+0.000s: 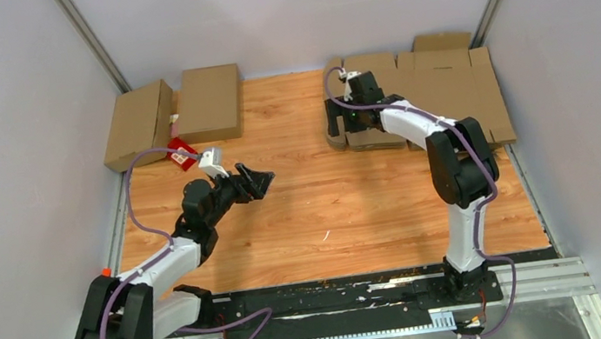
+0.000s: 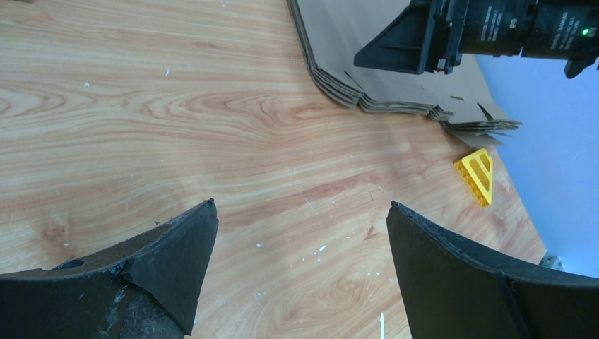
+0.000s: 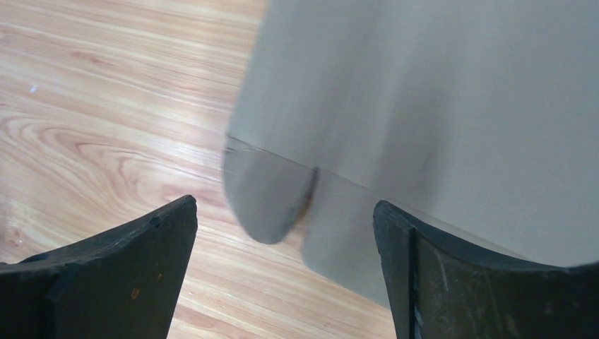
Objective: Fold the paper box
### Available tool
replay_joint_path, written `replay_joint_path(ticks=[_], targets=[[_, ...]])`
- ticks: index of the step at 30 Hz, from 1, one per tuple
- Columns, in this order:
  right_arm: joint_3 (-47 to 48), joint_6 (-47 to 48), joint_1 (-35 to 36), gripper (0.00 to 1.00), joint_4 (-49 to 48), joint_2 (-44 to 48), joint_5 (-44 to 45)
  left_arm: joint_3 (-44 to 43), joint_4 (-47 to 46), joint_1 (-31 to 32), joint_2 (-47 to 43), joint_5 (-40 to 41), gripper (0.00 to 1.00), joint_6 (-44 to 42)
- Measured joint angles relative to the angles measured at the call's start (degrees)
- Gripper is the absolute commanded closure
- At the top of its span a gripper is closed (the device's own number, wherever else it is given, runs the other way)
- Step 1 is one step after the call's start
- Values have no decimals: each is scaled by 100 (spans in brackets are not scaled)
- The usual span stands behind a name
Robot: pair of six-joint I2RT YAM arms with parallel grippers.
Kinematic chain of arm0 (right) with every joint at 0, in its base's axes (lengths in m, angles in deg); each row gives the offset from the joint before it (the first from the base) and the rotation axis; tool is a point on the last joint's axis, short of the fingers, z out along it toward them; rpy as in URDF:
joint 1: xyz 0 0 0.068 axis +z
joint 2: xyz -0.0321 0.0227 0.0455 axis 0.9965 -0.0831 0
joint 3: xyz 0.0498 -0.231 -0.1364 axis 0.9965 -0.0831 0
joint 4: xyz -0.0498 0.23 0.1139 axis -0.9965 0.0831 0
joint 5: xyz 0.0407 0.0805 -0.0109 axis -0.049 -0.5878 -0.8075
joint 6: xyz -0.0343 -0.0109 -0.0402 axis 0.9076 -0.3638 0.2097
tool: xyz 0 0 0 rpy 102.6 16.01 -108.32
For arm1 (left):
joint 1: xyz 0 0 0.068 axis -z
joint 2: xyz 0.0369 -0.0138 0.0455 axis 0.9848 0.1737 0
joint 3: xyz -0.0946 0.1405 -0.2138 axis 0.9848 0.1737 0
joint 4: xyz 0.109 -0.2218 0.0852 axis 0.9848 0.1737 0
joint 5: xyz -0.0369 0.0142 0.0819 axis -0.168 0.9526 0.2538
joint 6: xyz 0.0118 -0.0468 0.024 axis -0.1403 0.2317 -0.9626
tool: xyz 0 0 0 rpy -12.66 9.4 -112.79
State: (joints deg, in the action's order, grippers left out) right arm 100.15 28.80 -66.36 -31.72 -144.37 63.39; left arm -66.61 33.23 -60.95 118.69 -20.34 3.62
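**Item 1. Right gripper (image 3: 285, 205).** Positioned above the stack of flat cardboard (image 1: 443, 80), at the stack's left end. Fingers are spread wide apart. Nothing is clamped between them, and no contact with the cardboard can be made out.

**Item 2. Paper box (image 3: 438, 106).** Found unfolded, as the top grey-brown sheet of the stack. A rounded flap (image 3: 268, 201) is seen at the sheet's left edge, slightly blurred, below the gap between the right fingers.

**Item 3. Left gripper (image 2: 302, 212).** Held over the bare wooden table (image 1: 329, 210), well apart from the stack on its right. Fingers are spread wide; nothing is held or touched.

**Item 4. Two assembled boxes (image 1: 138, 125).** Placed far left of the stack, along the same back edge.

**Item 5. Yellow block (image 2: 477, 176).** Lying near the stack's edge, not touching it.
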Motion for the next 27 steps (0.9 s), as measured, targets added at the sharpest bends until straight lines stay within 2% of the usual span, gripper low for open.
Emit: replay_joint_path(ticks=[7,11,17,21,22,27], targets=[[1016,385,691,4,361,-476,776,0,-17,0,55,0,3,0],[1250,494,833,18,546,-828,1161,0,-17,2,90,-2,3,0],[1246,586,778,47,885,-1056,1460,0,-17,11,94,-2,3,-2],[1241,566,769,60,844,-1049,1469,0,-17,11,94,-2,3,-2],[1235,562,787,63,837,-1047,1471,0,-15,9,94,0,3,-2],[1102,557,815,63,739,-903,1464,0,-7,11,66,2,3,-11]])
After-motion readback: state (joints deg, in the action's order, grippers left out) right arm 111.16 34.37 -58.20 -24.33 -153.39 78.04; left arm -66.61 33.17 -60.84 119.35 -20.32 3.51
